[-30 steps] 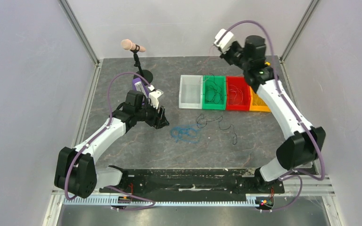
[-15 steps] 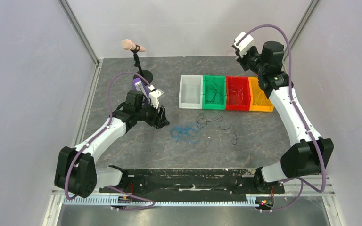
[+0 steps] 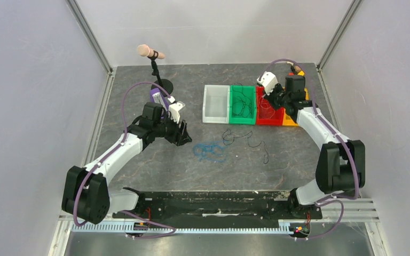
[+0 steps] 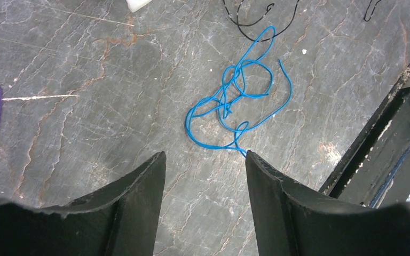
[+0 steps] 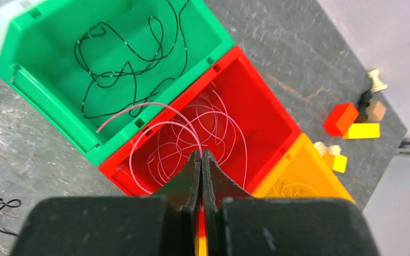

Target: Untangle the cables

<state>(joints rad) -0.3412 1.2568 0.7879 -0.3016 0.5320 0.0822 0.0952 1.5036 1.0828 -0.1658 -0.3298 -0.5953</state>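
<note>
Right gripper (image 5: 201, 154) pinching pink cable (image 5: 139, 107) over red bin (image 5: 267, 93) rim

My left arm (image 3: 115, 154) and right arm (image 3: 320, 122) wear smooth white shells between bulky black joints. A thick purple hose (image 3: 130, 93) loops along each arm, and a white camera housing (image 3: 268, 82) caps each wrist. My left pincer (image 4: 204, 157) has broad matte-black fingers (image 4: 139, 197) with scuffed edges. My right pincer (image 5: 201, 153) tapers to thin black tips.
</note>
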